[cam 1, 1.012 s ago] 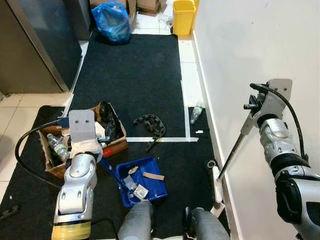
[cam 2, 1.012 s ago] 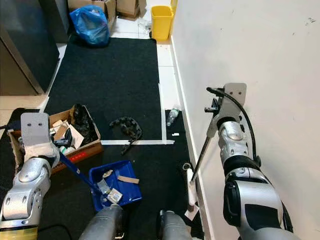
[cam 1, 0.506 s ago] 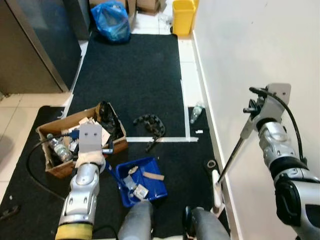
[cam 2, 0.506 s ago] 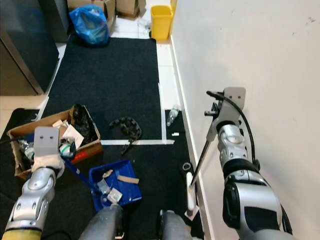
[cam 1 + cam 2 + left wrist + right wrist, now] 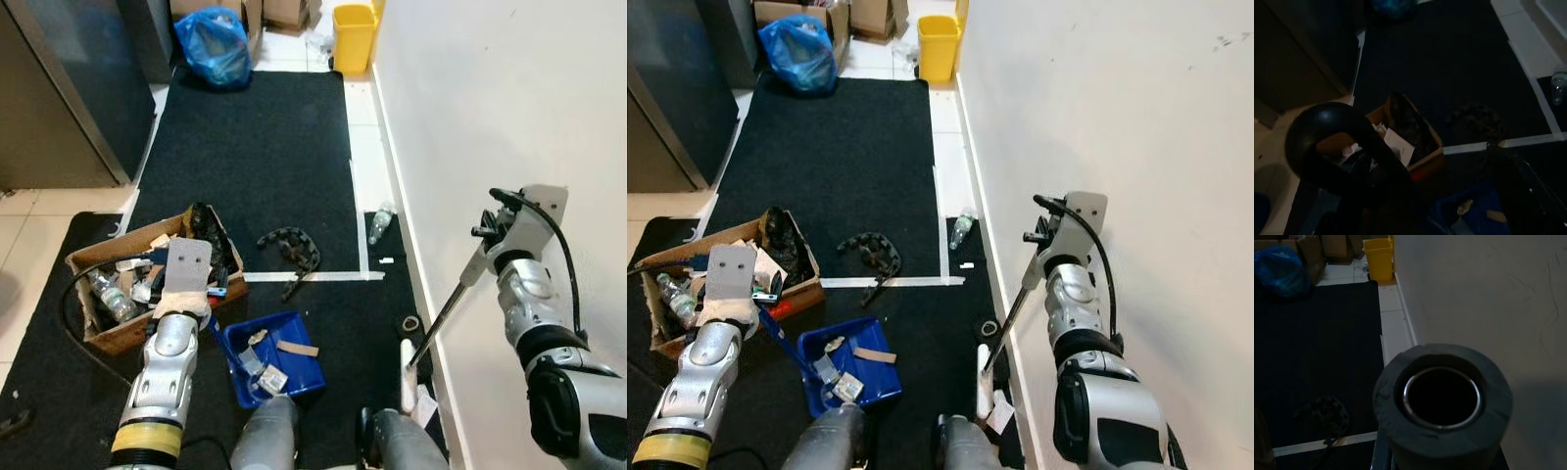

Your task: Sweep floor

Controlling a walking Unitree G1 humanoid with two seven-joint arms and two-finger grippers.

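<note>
Moved: broom head (image 5: 406,377) swung in from the wall at lower right; left arm pulled closer to the cardboard box (image 5: 118,294).
Right pincer (image 5: 482,257): gripping broom handle (image 5: 446,311).
Left pincer (image 5: 191,294): on blue dustpan (image 5: 274,354) handle; finger state cannot tell.
Dustpan: bottom centre, holding scraps, on black mat (image 5: 245,147).

A blue dustpan (image 5: 273,353), loaded with paper scraps, is being held by its handle at the left gripper (image 5: 188,294), just beside a cardboard box (image 5: 147,279) of rubbish. A broom (image 5: 441,313) is being gripped along the white wall (image 5: 490,98) by the right gripper (image 5: 487,257), its head resting below on the black mat (image 5: 250,147). A plastic bottle (image 5: 381,221) is lying nearby.
</note>
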